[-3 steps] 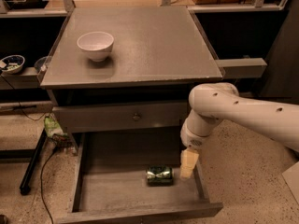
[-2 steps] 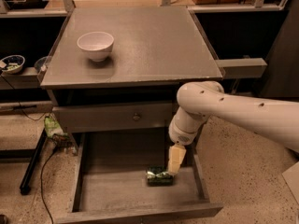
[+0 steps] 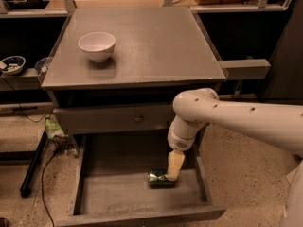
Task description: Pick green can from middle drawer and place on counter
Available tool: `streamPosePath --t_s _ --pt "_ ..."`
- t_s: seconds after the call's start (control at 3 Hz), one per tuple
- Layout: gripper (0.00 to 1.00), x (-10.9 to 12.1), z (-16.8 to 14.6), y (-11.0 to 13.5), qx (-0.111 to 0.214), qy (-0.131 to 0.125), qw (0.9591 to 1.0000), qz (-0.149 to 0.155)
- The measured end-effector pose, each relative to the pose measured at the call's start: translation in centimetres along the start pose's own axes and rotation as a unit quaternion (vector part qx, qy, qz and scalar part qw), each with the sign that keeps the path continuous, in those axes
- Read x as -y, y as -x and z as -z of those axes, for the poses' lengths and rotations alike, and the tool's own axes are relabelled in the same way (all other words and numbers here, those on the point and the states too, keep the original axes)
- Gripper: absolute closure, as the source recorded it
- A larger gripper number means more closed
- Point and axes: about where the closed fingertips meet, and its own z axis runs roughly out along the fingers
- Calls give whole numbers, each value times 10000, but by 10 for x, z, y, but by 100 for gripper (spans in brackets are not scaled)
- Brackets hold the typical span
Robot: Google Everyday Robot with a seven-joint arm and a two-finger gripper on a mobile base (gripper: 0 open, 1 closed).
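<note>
The counter (image 3: 156,46) fills the upper half of the view, grey and flat. The white arm (image 3: 236,119) reaches in from the right and bends down in front of the cabinet. Below, the drawer (image 3: 118,193) stands pulled out. A white bowl (image 3: 96,45) sits on the counter's left part. The gripper (image 3: 174,167) points down into the drawer, at the right end of the can (image 3: 158,178), which lies on its side on the drawer bottom near the right wall; whether it grips the can I cannot tell.
</note>
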Motion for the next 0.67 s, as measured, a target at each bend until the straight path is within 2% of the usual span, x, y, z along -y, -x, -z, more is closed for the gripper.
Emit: streamPosePath --t_s 0.33,0.67 --pt "0 16 -30 -8 -38 1 9997 -221" --pt "0 15 -30 -8 -39 3 9997 -221"
